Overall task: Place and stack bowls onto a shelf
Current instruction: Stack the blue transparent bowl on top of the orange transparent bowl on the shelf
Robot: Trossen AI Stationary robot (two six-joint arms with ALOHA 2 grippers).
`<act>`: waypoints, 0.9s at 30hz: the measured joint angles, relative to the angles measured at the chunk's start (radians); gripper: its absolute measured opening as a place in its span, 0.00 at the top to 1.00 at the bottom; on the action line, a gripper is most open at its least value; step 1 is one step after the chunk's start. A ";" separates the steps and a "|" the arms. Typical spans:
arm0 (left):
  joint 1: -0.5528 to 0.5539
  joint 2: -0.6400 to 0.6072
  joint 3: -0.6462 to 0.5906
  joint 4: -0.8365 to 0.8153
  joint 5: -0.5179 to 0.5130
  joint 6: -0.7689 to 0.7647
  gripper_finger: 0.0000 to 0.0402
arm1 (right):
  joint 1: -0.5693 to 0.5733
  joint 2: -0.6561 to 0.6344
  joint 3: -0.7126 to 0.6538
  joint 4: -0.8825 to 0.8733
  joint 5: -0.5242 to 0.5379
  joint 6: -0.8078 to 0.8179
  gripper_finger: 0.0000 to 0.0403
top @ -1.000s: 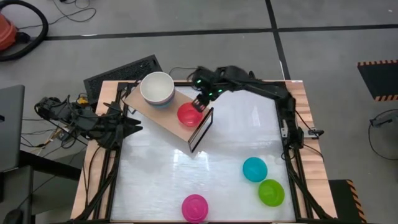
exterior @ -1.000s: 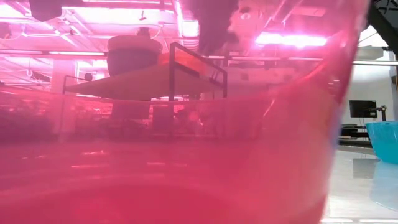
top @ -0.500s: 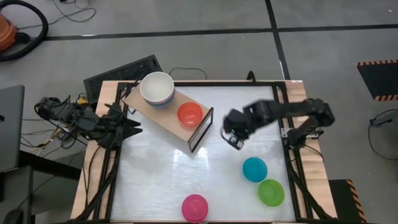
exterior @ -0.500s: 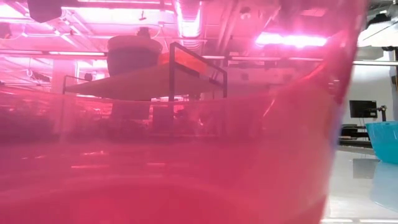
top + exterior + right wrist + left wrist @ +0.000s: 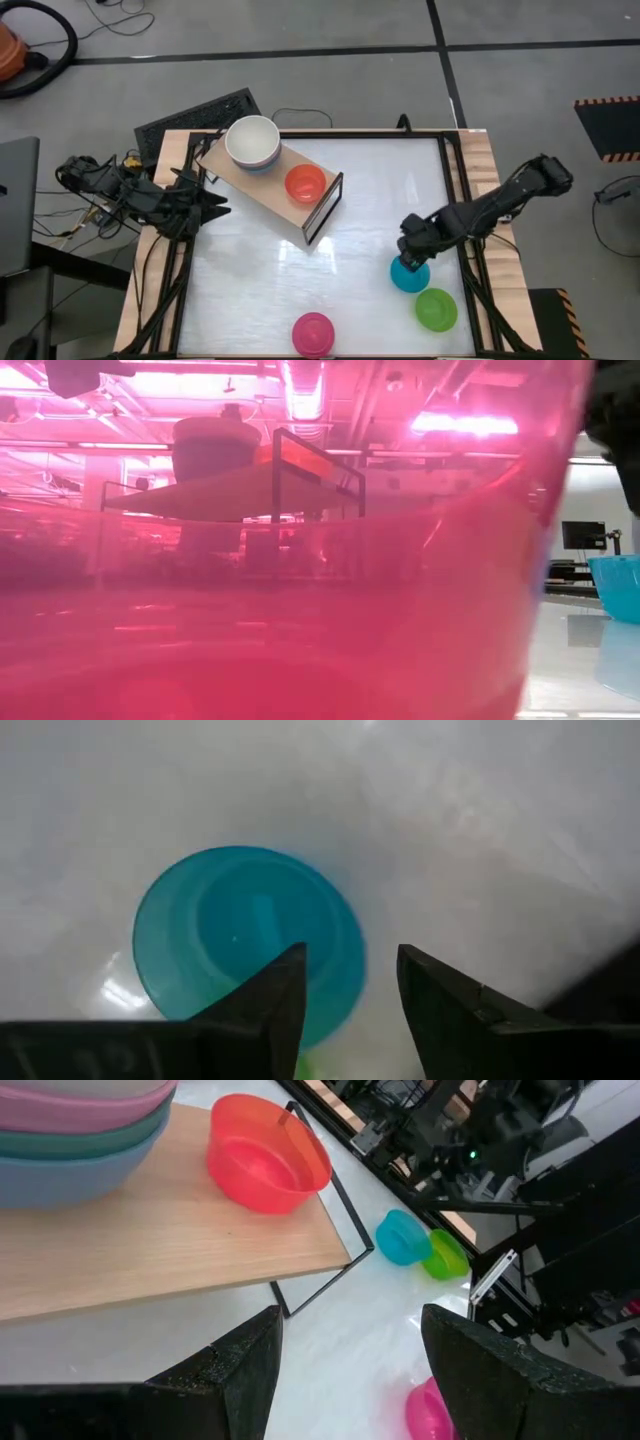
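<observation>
From overhead I see the right gripper (image 5: 412,258) at the lower right of the frame, directly over the teal bowl (image 5: 409,273), which sits on the white counter (image 5: 260,270). Through the right wrist camera its fingers (image 5: 270,1005) stand parted with a clear gap and nothing between them; the teal bowl (image 5: 248,942) lies open-side up on the counter beneath the finger tips. I cannot tell whether they touch its rim.

The lime green bowl (image 5: 436,309) rests just beside the teal one, toward the lower right corner. The magenta bowl (image 5: 313,333) sits at the bottom centre, so close to the low camera that it fills most of that view (image 5: 300,610).

The shelf (image 5: 270,178) stands at the upper left of the counter, angled, a light-wood board on a thin black frame. On it the red bowl (image 5: 305,184) sits alone near the right end, and a stack topped by the white bowl (image 5: 252,142) sits at the left end. The left wrist view shows pink, teal-green and blue-grey layers in that stack (image 5: 80,1130).

The left gripper (image 5: 205,200) waits at the left edge of the counter beside the shelf, its fingers (image 5: 245,1380) about half open and empty.

A black keyboard-like slab (image 5: 195,115) lies beyond the shelf, off the counter's upper left corner.
</observation>
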 joint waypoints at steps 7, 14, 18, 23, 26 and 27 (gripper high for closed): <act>0.000 0.007 0.000 -0.001 0.000 -0.039 0.44 | 0.027 0.024 -0.141 0.144 -0.020 0.003 0.52; 0.000 0.006 0.000 -0.001 -0.006 -0.051 0.44 | 0.018 0.095 -0.187 0.162 -0.015 -0.043 0.60; 0.000 0.006 0.000 -0.001 -0.011 -0.051 0.44 | 0.019 0.132 -0.200 0.229 -0.023 -0.061 0.75; 0.000 0.006 0.000 -0.001 -0.016 -0.051 0.44 | 0.018 0.152 -0.189 0.249 -0.052 -0.044 0.94; 0.000 0.006 0.000 -0.005 -0.016 -0.050 0.44 | 0.001 0.152 -0.149 0.223 -0.060 -0.011 0.94; 0.000 0.006 0.000 -0.009 -0.016 -0.050 0.44 | -0.007 0.148 -0.126 0.206 -0.059 -0.003 0.94</act>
